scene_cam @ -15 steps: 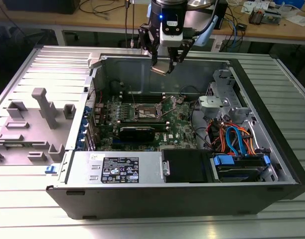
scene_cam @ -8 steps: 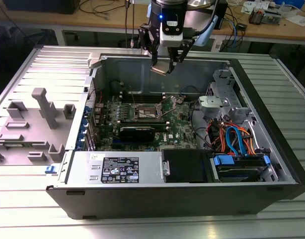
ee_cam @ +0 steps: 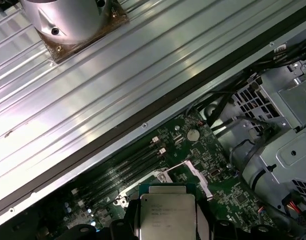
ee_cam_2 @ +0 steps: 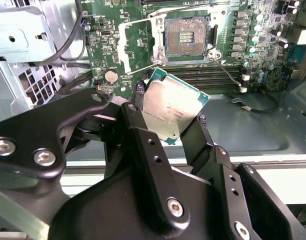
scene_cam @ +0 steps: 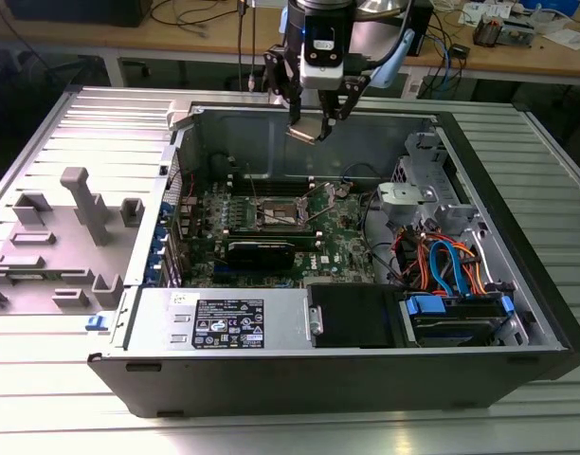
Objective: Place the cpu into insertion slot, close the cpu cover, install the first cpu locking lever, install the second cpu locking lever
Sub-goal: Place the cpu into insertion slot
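My gripper (scene_cam: 314, 116) hangs above the far wall of the open computer case (scene_cam: 517, 313), shut on the cpu (scene_cam: 303, 136). The cpu (ee_cam_2: 173, 106) is a flat square chip with a dull metal top, pinched by its edges between the black fingers (ee_cam_2: 143, 135); it also appears low in the first wrist view as the cpu (ee_cam: 166, 214). Below and apart from it lies the insertion slot (ee_cam_2: 185, 36), bare, with its contact field exposed on the green board (scene_cam: 280, 210). The cpu cover (ee_cam_2: 124, 45) stands swung open beside the slot. Thin wire levers lie loose around the socket.
Long black memory slots (ee_cam_2: 203, 75) run beside the socket. A black fan shroud (scene_cam: 262, 251), a power supply (scene_cam: 224, 318) and a drive cage with orange and blue cables (scene_cam: 442, 265) crowd the case. Grey fixture blocks (scene_cam: 81, 204) stand on the ribbed table at the exterior view's left.
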{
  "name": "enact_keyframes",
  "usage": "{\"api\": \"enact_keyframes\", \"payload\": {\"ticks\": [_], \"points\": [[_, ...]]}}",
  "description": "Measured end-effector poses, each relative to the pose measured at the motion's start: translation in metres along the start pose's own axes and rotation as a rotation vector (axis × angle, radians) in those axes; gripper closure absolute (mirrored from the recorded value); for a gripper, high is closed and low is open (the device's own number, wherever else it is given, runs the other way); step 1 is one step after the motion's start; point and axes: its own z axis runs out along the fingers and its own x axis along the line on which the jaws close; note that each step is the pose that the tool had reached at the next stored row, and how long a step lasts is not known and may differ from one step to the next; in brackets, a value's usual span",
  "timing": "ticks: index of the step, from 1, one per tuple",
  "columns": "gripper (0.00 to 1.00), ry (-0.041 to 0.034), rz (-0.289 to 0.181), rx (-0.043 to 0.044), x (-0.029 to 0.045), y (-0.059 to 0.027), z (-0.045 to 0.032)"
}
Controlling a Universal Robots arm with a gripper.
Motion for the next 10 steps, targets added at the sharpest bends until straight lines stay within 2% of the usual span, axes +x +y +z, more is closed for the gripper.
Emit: {"api": "enact_keyframes", "payload": {"ticks": [10], "points": [[0.46, -0.0016, 0.020, -0.0004, 0.0000, 0.0000, 0.0001]]}}
